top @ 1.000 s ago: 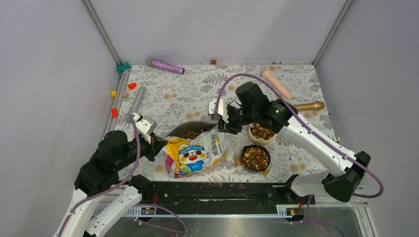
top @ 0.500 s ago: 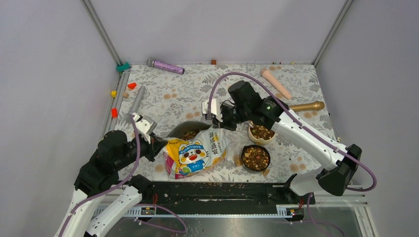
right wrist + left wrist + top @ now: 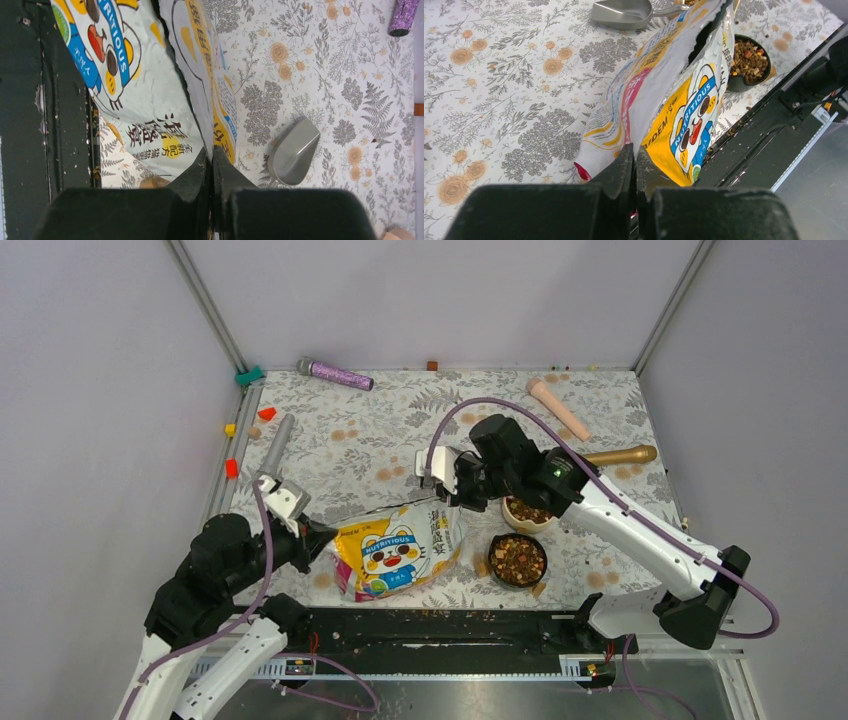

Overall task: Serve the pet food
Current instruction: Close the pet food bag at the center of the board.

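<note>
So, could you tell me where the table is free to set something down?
Free: back middle, between purple tube and pink roller; left, between grey tube and bag. Crowded: around bag, scoop, tan bowl and black bowl.

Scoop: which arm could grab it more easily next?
Probably right: the right gripper, shut on the bag at its mouth, sits beside the scoop. The left gripper pinches the bag's far corner.

Floral cloth (image 3: 340,430) covered table. Purple glitter tube (image 3: 335,373) lay at far edge, L of centre; teal piece (image 3: 248,374) nr far-L corner. Orange block (image 3: 266,413), yellow block (image 3: 230,429), red block (image 3: 231,468) sat by L side. Grey rod (image 3: 278,441) lay angled nr them. Far R: tan rod (image 3: 559,408), angled; gold-brown handle (image 3: 625,454) nearer. Small brown cube (image 3: 432,366) at far edge.
</note>
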Controlling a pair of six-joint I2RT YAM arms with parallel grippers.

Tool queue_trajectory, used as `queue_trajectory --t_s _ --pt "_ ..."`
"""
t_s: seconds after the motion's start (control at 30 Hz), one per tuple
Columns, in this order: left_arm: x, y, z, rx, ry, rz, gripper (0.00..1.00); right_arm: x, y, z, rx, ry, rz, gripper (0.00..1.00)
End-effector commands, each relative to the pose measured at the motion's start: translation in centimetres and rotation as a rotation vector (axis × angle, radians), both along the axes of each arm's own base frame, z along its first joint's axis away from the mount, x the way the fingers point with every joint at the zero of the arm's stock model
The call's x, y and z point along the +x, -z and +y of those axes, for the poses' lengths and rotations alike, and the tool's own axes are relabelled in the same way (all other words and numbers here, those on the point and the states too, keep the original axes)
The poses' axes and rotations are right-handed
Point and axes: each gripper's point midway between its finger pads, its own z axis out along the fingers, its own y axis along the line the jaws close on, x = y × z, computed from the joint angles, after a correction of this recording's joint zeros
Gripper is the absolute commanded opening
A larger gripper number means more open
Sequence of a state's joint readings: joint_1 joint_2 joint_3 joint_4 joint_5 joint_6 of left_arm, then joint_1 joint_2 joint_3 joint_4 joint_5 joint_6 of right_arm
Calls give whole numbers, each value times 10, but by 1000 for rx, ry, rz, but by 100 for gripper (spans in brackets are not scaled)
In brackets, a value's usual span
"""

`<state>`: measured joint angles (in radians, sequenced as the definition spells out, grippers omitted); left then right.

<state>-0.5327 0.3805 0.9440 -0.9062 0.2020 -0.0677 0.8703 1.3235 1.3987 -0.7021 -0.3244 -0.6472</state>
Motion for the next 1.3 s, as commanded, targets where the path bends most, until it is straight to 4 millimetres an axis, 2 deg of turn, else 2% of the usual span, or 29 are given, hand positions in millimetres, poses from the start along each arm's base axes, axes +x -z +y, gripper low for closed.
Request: queue_trajectory --t_s 0.0,0.03,0.1,0.2,0.27,0.4,0.47,0.73,0.93,1.1,1.27 --pt "31 -67 52 -175 -392 -211 0 7 -36 -44 -48 -54 -245 0" --pt "36 -64 59 -186 -455 -195 0 -8 -25 -46 -74 -163 -238 0" --pt "43 -58 67 -188 -527 -170 0 -30 -17 -45 -70 -277 -190 0" --pt "51 -56 71 -191 -593 -136 0 -41 -12 -45 -91 -337 -126 0" --pt "54 -57 69 -185 -594 -121 0 -33 -12 -41 -84 -299 -125 0" --pt "52 -58 46 -182 -454 -128 0 -20 -14 -26 -31 -234 -125 0" --pt "49 -58 39 -181 -408 -133 0 -16 -17 -19 -1 -206 -124 10" --pt "34 -59 15 -174 -223 -155 0 3 -23 4 45 -118 -107 33" --pt "31 -57 8 -163 -171 -150 0 3 -27 19 51 -171 -116 48" --pt "28 -58 6 -163 -153 -155 0 3 -28 32 33 -226 -131 52" --pt "27 -60 8 -168 -158 -165 0 -10 -17 41 -19 -294 -99 54"
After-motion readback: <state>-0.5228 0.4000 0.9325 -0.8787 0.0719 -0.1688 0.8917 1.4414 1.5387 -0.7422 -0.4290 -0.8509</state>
